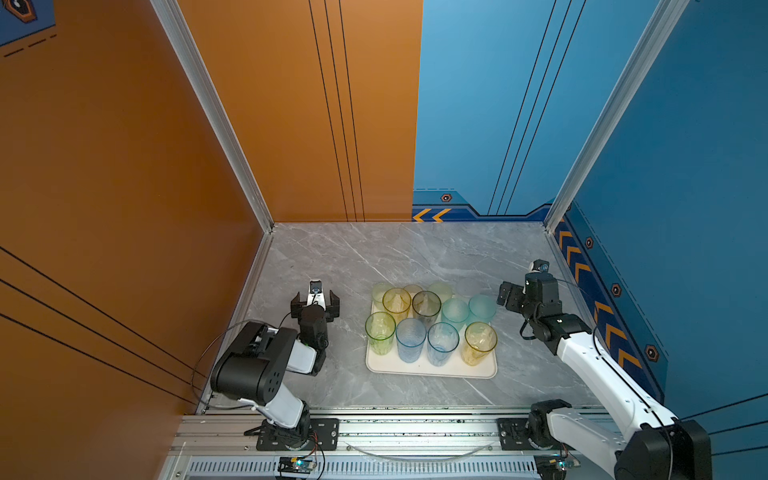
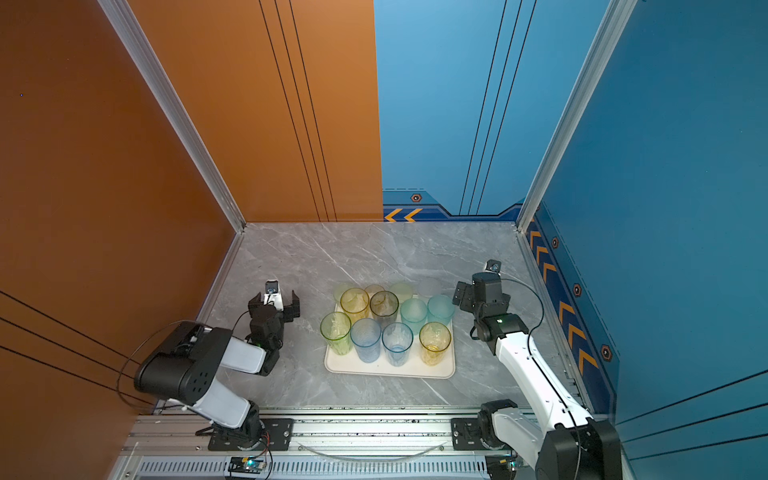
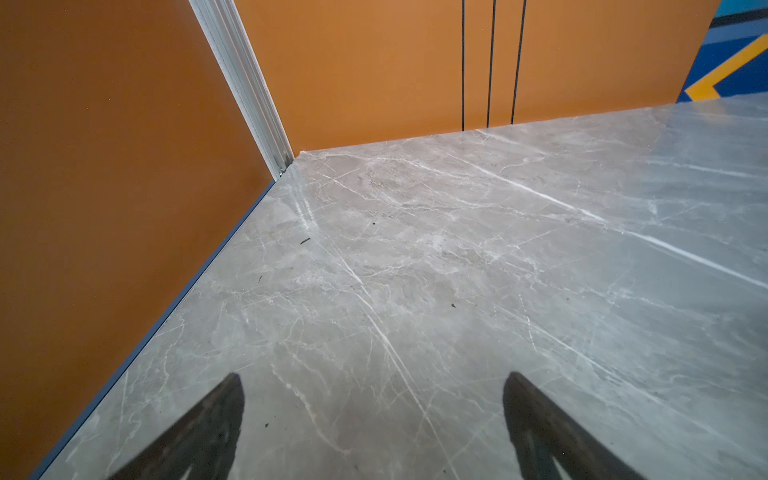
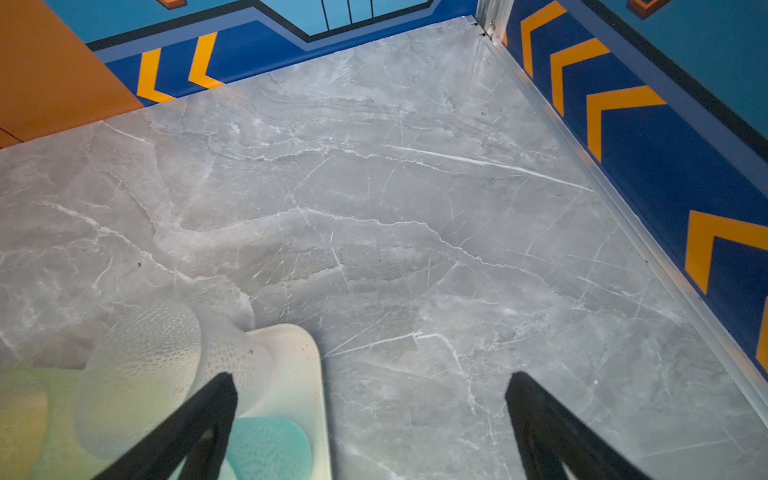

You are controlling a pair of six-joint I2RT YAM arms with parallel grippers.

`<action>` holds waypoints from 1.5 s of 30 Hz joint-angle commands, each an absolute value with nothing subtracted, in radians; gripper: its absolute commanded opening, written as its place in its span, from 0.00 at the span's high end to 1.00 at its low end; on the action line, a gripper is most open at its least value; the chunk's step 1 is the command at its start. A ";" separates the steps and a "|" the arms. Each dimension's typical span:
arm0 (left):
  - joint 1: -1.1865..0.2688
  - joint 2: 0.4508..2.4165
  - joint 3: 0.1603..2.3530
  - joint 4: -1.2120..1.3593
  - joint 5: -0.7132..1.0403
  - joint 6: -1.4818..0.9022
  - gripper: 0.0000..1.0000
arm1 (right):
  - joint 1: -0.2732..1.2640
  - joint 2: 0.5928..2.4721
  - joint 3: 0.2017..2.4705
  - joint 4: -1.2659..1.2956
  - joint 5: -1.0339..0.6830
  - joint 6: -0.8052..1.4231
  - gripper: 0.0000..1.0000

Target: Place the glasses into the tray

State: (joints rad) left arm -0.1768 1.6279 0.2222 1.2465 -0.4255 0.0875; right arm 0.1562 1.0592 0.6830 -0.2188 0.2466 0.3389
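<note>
Cream tray (image 1: 432, 370), tinted translucent glasses (image 1: 443, 343)

Spread end effector (image 3: 375, 376) above marble tabletop (image 3: 457, 249)

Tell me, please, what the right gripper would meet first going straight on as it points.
Probably the bare table; the right gripper is open with nothing ahead of it, and the tray sits beside that line.

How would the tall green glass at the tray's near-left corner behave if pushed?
The green glass stands tall and narrow, so probably tips easily. Its glossy wall may be slippery. It would likely knock the blue glass beside it.
</note>
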 commanded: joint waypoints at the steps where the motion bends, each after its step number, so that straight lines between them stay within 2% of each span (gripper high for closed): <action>1: -0.180 1.624 0.194 1.370 -0.400 0.113 0.03 | 0.146 1.080 0.649 -0.097 0.325 0.299 0.00; 11: -0.186 1.641 0.186 1.408 -0.405 0.123 0.02 | 0.094 1.181 0.498 0.310 0.438 0.224 0.00; 21: -0.186 1.641 0.186 1.408 -0.404 0.123 0.02 | 0.075 1.328 0.329 0.817 0.460 0.124 0.00; 32: -0.186 1.641 0.187 1.407 -0.405 0.123 0.03 | 0.074 1.462 0.297 0.987 0.387 0.098 0.00; 43: -0.186 1.641 0.189 1.408 -0.405 0.124 0.02 | 0.072 1.510 0.372 0.881 0.328 0.079 0.00; 45: -0.186 1.641 0.187 1.408 -0.404 0.123 0.02 | 0.065 1.550 0.353 0.961 0.306 0.078 0.00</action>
State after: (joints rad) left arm -0.1780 1.6329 0.1963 1.3815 -0.4149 0.1089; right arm 0.0769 1.5105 0.3523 0.9203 0.3489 0.0998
